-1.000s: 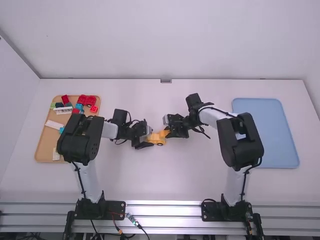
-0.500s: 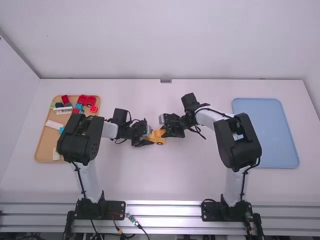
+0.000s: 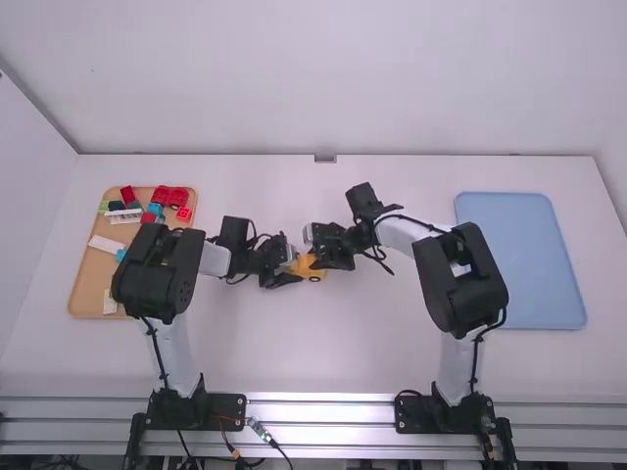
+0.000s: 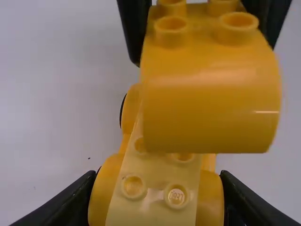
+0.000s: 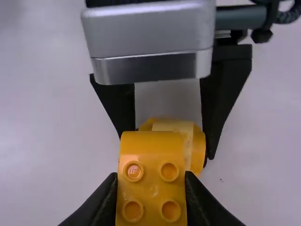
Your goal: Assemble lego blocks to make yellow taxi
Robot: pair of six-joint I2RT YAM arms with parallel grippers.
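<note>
Left end effector (image 4: 159,174) was closed around the yellow car base (image 4: 155,209), a finger on each side, at the table's (image 3: 343,362) middle, slightly left. Right end effector (image 5: 150,175) was gripping the yellow curved block (image 5: 153,188) by its sides, studs up, rounded end toward the left arm. Block sat over part of the base; seated or just above, couldn't tell.

Step, as judged: lining up the block before pressing. Main risk was misalignment: a small offset or twist would put the block's underside on top of the base studs (image 4: 133,186) instead of over them, so pushing down would jam it or leave it cocked. Second risk: pressing on the far-right end while the left end effector held the other end could tip or pivot the base. A pinch on smooth sides might also let the block slide up or roll between the fingers under load. Fingers of both arms were near each other, so a sideways correction could bump. Early release of a half-seated block would likely drop it. Wooden tray (image 3: 86,284) with spare bricks stood left, blue tray (image 3: 519,259) right.
</note>
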